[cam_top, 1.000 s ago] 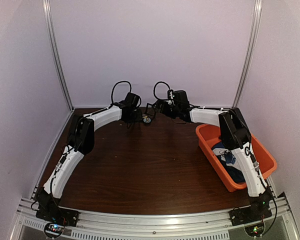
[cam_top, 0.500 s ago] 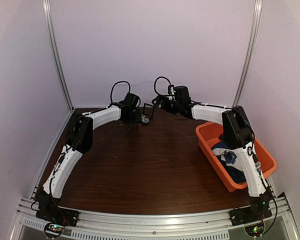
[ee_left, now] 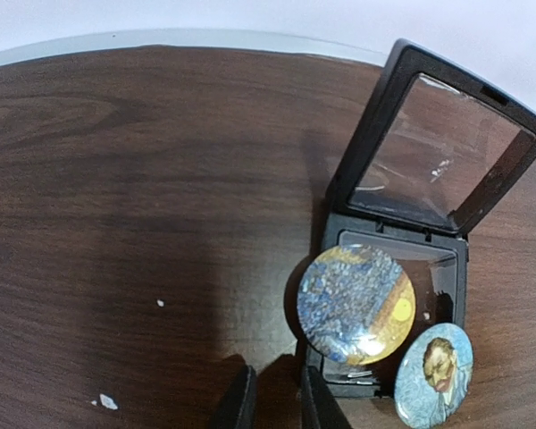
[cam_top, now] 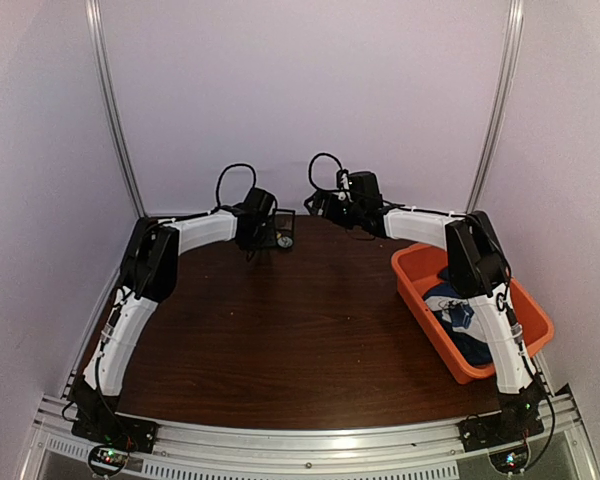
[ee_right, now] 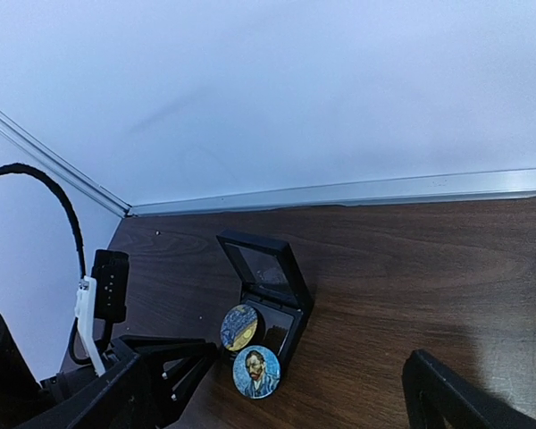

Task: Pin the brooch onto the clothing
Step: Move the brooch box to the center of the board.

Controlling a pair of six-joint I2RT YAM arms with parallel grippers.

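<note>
The left pincer (ee_left: 277, 395) sits low over the tabletop (ee_left: 116, 223), its fingers only narrowly parted and pulling a box by its near left edge. Just ahead and to its right stands the open black box (ee_left: 375, 116), clear lid raised. The brooch (ee_left: 355, 304) is a round, glossy disc in swirled blue and yellow, and it lies tilted across the box's near edge. A second badge (ee_left: 433, 374), printed with a portrait, rests just beside the box's near corner. Which of the two is meant cannot be told, but the tilted one looks easier to take.

Farther out, the right pincer (ee_right: 277, 398) is spread wide and empty, facing the box from the other side. The shirt (cam_top: 458, 310) lies crumpled in an orange tub (cam_top: 427, 318) at the right, well apart from the box.

The step in hand appears to be dragging the box to the left.
- **Line-up:** to lift the brooch afterwards, the left pincer would best shift right until the disc is centred between its fingers, then open wider than the disc.
- **Grip:** it should close across the rim rather than the domed face, where the raised side leaves room underneath.
- **Pace:** a slow approach seems wise, since the light box may slide or its lid drop.
- **Shirt:** it is not yet laid out — likely work for the right arm.
</note>
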